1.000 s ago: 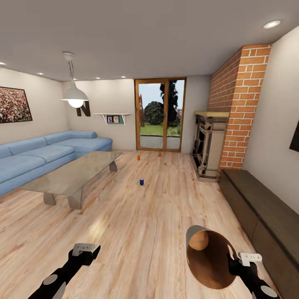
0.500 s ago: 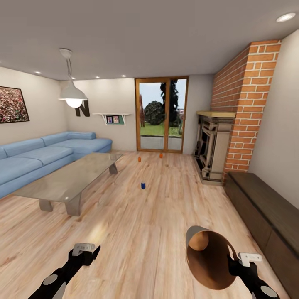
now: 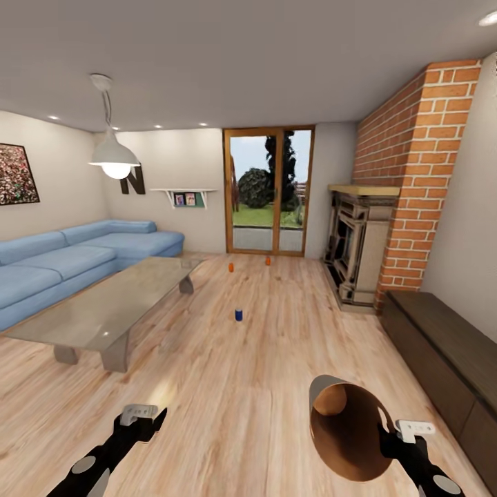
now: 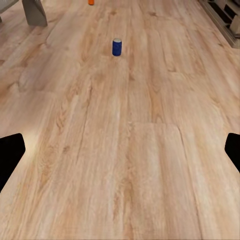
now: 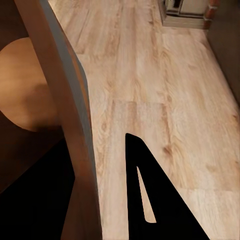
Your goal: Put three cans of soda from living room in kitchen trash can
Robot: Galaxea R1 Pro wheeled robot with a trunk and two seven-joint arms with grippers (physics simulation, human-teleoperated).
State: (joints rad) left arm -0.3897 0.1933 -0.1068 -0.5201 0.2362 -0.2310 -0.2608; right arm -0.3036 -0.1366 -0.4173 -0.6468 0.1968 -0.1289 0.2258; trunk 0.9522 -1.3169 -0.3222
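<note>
Three cans of soda stand on the living room's wood floor ahead of me: a dark blue can (image 3: 238,315) nearest, and two orange cans (image 3: 231,267) (image 3: 268,261) farther off, by the glass garden doors. The left wrist view has the blue can (image 4: 116,47) well ahead, with an orange can (image 4: 91,2) beyond it. My left gripper (image 3: 141,414) (image 4: 120,155) hangs open and empty, low on the left. My right gripper (image 3: 390,431) (image 5: 87,200) is shut on the rim of the trash can (image 3: 352,435) (image 5: 70,115), which is tilted so its brown inside faces me.
A glass coffee table (image 3: 103,304) and a blue sofa (image 3: 62,262) stand at the left. At the right are a stone fireplace (image 3: 359,255) with a brick chimney and a low dark bench (image 3: 442,352). Bare floor lies between me and the cans.
The whole view has shifted as I move forward into the room, so the cans, table and fireplace appear nearer. Both arms and the trash can keep the same pose.
</note>
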